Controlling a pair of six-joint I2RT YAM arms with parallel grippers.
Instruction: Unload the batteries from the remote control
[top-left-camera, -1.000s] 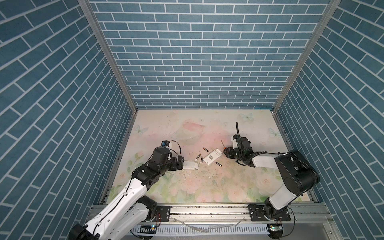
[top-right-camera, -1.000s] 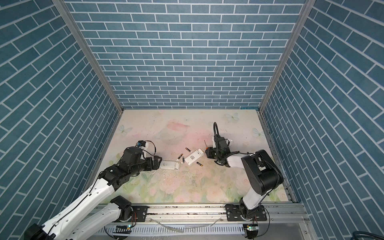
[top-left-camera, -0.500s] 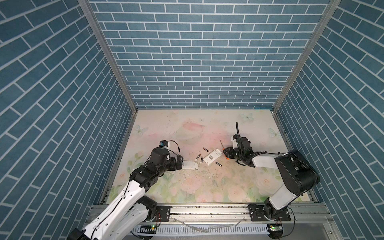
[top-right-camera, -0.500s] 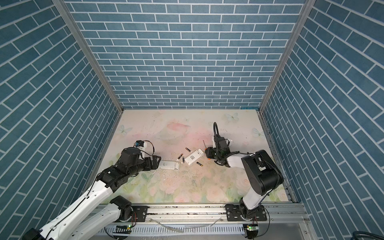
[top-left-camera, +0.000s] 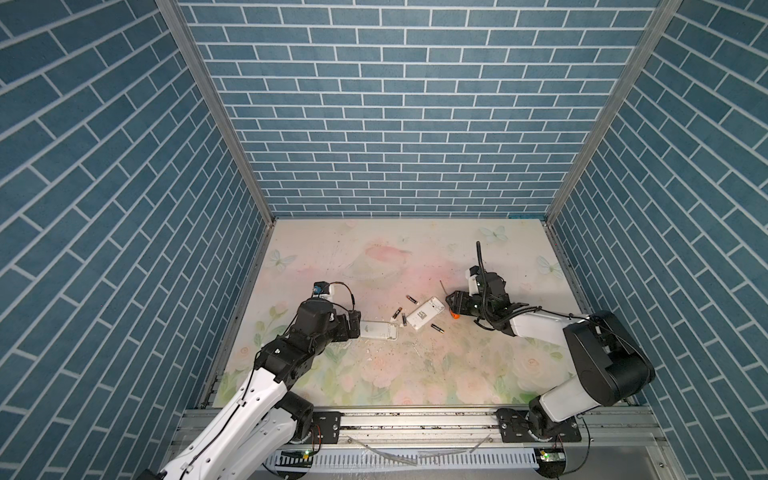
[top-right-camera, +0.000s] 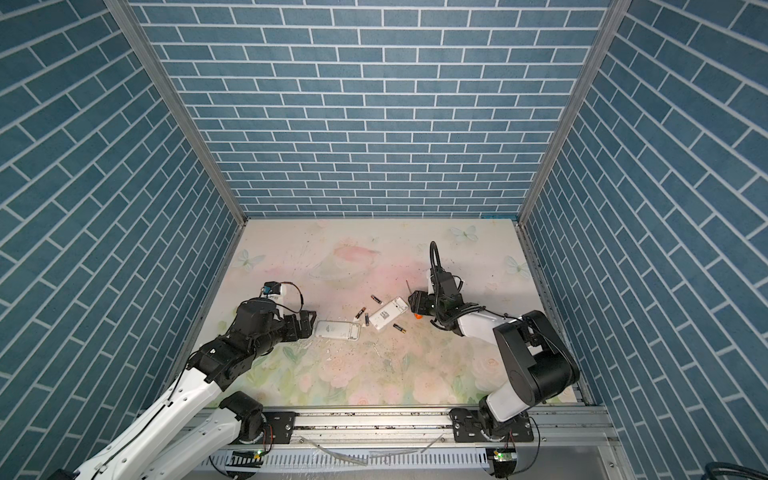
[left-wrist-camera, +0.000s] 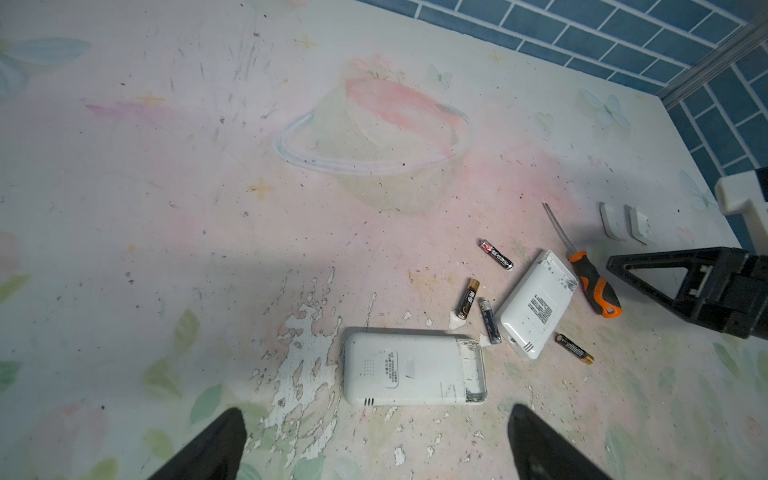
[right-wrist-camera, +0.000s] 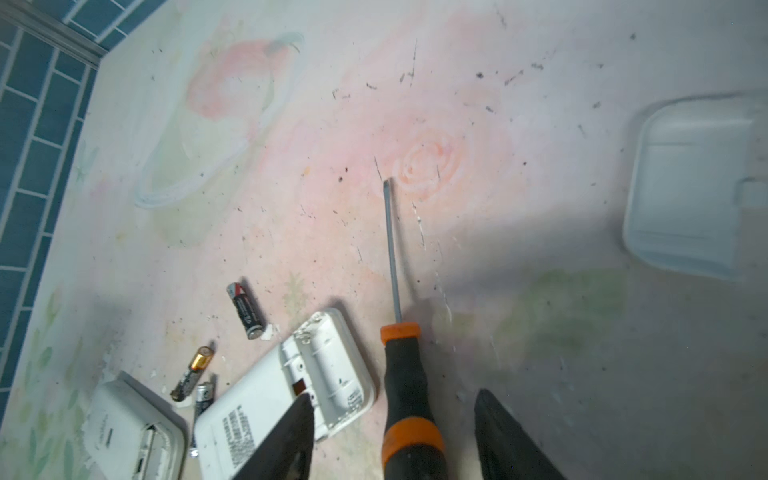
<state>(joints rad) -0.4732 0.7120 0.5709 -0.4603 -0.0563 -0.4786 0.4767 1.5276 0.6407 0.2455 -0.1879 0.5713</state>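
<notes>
Several batteries lie loose on the mat around two white remotes: two gold-tipped ones and two others. The nearer remote control (left-wrist-camera: 411, 370) lies face down with its battery bay empty, just beyond my open left gripper (left-wrist-camera: 376, 410). The second remote control (right-wrist-camera: 291, 395), its bay also empty, lies under one finger of my right gripper (right-wrist-camera: 395, 395). That gripper is open around the screwdriver (right-wrist-camera: 405, 374), which rests on the mat, just released. Both top views show the remotes (top-left-camera: 379, 331) (top-right-camera: 388, 313) between the grippers (top-left-camera: 353, 325) (top-right-camera: 415, 305).
Two white battery covers (left-wrist-camera: 613, 220) lie beyond the screwdriver, near the right arm; one (right-wrist-camera: 690, 187) shows large in the right wrist view. Blue brick walls (top-left-camera: 232, 266) close in the mat on three sides. The mat's paint is flaked near the left remote.
My right gripper's jaws have spread apart and let go of the screwdriver, which now lies on the mat. The left arm has barely moved.
</notes>
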